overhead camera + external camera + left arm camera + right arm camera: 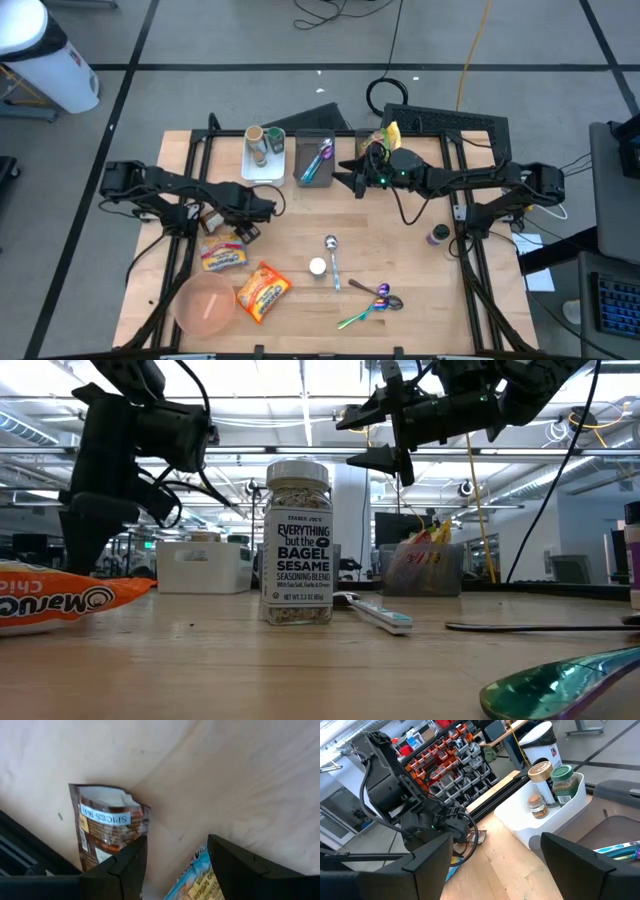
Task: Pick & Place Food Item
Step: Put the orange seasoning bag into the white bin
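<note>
floor: grey floor (250, 40) all around your table, crossed by dark lines that split it into big squares
table: light wood table (400, 250) top on a black frame
bin: white trash bin (45, 50) off the far left corner
cables: black cable (390, 92) coiled on the floor behind the table, yellow cable (475, 45) running next to it
storage: shelves of red and grey parts bins (440, 757) at the back
ceiling: bright ceiling lights (300, 380) over white beams, open workshop behind you

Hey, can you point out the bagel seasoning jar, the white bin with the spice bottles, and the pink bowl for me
Bagel seasoning jar (297, 565): low view, on its front label.
White bin (262, 168): high view, on its bare floor near the front wall.
Pink bowl (205, 304): high view, on the middle of its inside.
</note>
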Tool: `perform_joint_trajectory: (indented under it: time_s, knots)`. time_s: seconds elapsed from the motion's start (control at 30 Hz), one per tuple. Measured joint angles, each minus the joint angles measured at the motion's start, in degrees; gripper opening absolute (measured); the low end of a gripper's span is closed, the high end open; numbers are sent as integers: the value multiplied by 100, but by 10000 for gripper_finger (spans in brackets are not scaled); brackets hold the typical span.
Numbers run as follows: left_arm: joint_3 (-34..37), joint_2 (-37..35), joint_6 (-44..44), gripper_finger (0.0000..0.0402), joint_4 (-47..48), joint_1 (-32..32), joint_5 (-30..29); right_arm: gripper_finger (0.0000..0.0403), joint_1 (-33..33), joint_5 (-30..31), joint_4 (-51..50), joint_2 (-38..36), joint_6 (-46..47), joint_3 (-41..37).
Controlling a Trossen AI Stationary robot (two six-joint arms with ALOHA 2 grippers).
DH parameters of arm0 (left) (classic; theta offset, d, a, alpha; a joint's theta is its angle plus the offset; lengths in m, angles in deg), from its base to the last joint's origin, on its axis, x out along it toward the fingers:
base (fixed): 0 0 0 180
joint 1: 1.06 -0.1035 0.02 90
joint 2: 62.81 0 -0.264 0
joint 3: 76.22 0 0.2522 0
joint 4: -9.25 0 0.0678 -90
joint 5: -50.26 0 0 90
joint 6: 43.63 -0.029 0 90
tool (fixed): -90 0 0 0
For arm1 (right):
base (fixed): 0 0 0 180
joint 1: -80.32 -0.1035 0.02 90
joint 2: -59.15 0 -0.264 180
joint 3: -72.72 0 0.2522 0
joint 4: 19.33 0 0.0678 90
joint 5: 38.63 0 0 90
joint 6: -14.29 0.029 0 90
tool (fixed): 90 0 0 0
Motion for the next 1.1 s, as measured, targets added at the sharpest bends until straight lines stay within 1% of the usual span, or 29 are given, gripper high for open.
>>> perform_joint_trajectory:
  time_s: [0.23,0.67,1.1]
  knots:
    - [0,0,-41,213,-89,-2,-352,293,-2,-7,-20,0,2,0]
    - [0,23,-308,213,-152,-11,-619,293,-2,-11,-42,-1,-2,0]
    - [-26,873,-457,213,-191,-7,-529,293,-13,-60,-107,-1,7,0]
